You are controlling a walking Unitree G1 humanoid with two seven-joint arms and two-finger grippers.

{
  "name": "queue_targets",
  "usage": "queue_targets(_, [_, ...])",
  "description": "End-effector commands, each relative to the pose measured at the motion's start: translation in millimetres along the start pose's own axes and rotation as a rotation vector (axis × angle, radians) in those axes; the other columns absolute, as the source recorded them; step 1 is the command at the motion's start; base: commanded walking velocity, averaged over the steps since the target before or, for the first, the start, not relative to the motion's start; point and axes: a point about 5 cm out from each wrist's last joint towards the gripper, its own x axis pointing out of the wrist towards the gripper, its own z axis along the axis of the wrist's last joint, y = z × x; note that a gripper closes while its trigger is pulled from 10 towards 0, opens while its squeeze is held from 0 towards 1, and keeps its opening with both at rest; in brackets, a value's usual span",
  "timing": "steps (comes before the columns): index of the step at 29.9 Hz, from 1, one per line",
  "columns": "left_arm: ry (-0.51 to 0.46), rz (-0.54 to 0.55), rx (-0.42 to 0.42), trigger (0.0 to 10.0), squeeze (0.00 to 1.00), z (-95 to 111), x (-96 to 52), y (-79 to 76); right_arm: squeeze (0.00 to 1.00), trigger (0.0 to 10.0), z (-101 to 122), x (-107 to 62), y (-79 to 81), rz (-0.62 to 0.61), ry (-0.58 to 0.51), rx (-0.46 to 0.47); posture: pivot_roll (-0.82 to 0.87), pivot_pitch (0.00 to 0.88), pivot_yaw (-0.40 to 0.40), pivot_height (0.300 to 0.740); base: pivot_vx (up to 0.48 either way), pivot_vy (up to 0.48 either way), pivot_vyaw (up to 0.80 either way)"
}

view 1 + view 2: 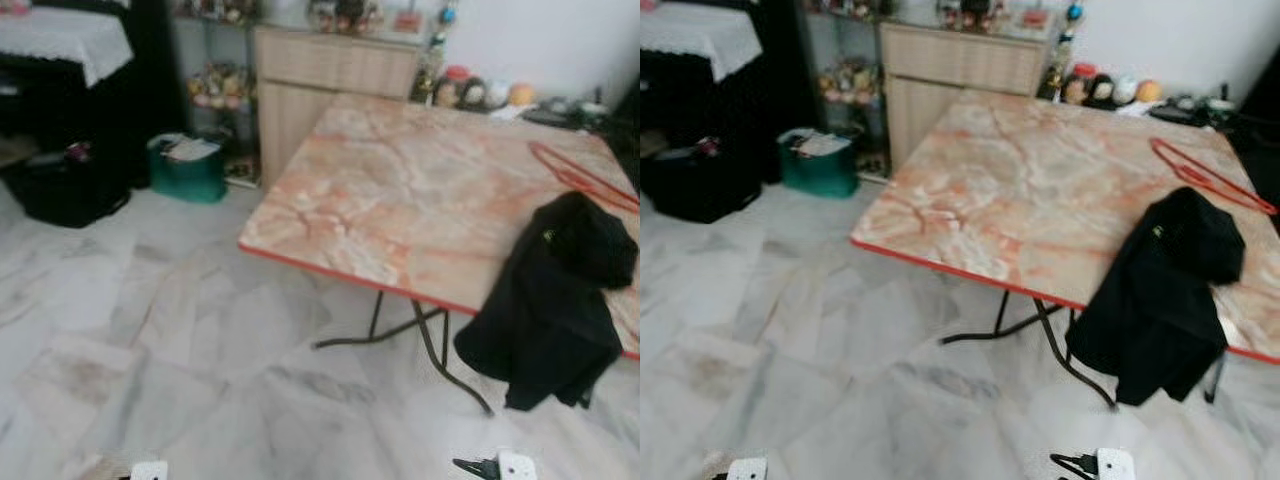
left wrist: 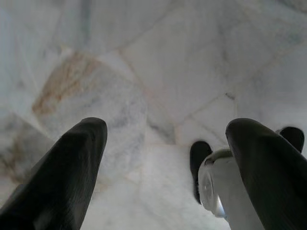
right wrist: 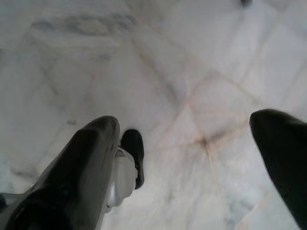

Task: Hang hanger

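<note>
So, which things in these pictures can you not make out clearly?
- Red wire hanger on the marble-patterned folding table: its hook end is too blurred to tell, head views.
- Black garment draped over the table edge: its folds hide what type it is.
- Small items on the wooden cabinet: too small and blurred.
- Contents of the green bin: unclear.
- Table's near right corner: cut off by the picture edge.
</note>
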Motion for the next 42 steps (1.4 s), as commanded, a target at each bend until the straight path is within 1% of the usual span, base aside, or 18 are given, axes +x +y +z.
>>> queue_targets(1, [0.006, -0.009, -0.004, 10.0, 0.00, -1.7, -0.2, -4.9, 0.00, 10.0, -1.7, -1.7, -5.8, -0.014, 0.008, -0.003, 0.05, 0.000, -0.026, 0.740, 0.000, 0.000, -0.71])
queue_targets(8, [0.007, -0.012, -0.006, 10.0, 0.00, -2.4, -0.5, -5.3, 0.00, 10.0, -1.4, -1.8, -6.4, -0.014, 0.006, -0.006, 0.04, 0.000, -0.024, 0.740, 0.000, 0.000, -0.71])
queue_targets(12, [0.006, -0.018, -0.004, 10.0, 0.00, -2.5, -0.5, -7.3, 0.00, 10.0, 0.4, -1.8, -6.2, -0.006, -0.008, -0.020, 0.03, 0.000, -0.022, 0.740, 0.000, 0.000, 0.00])
queue_targets(17, [0.006, -0.028, -0.002, 10.0, 0.00, -3.4, -0.9, -11.7, 0.00, 10.0, -0.5, -2.4, -7.5, -0.011, -0.008, -0.013, 0.02, 0.000, -0.020, 0.740, 0.000, 0.000, 0.00])
queue_targets(24, [0.004, -0.032, 0.007, 10.0, 0.00, -3.0, -0.8, -11.9, 0.00, 10.0, -1.0, -2.6, -7.7, -0.011, -0.008, -0.012, 0.02, 0.000, -0.018, 0.740, 0.000, 0.000, 0.00])
queue_targets(26, [-0.002, -0.034, 0.029, 10.0, 0.00, -2.4, -0.8, -10.9, 0.00, 10.0, -1.5, -2.6, -7.3, -0.008, -0.009, -0.014, 0.02, 0.000, -0.018, 0.740, 0.000, -0.139, 0.00])
queue_targets(30, [-0.001, -0.033, 0.030, 10.0, 0.00, -3.7, -1.3, -8.9, 0.00, 10.0, -2.5, -2.8, -6.3, -0.006, -0.015, 0.003, 0.03, 0.000, -0.015, 0.740, 0.000, -0.318, 0.00])
queue_targets(34, [0.009, -0.029, 0.034, 10.0, 0.00, -10.1, -3.7, -3.3, 0.00, 10.0, -3.3, -2.9, -6.2, -0.001, -0.005, -0.018, 0.03, 0.000, -0.015, 0.740, 0.000, -0.347, 0.00])
queue_targets(37, [0.019, -0.027, 0.036, 10.0, 0.00, -15.1, -5.6, 0.7, 0.00, 10.0, -4.4, -3.1, -6.8, -0.006, 0.000, -0.007, 0.03, 0.000, -0.017, 0.740, 0.000, -0.352, 0.00])
queue_targets(38, [0.031, -0.024, 0.036, 10.0, 0.00, -19.6, -7.3, 4.3, 0.00, 10.0, -5.3, -3.4, -7.7, -0.007, 0.008, -0.015, 0.03, 0.000, -0.019, 0.740, 0.000, -0.352, -0.61])
queue_targets(42, [0.048, -0.021, 0.034, 10.0, 0.00, -24.7, -9.1, 7.9, 0.00, 10.0, -5.9, -3.9, -9.2, -0.008, 0.013, -0.020, 0.03, 0.000, -0.023, 0.740, 0.000, -0.351, -0.71])
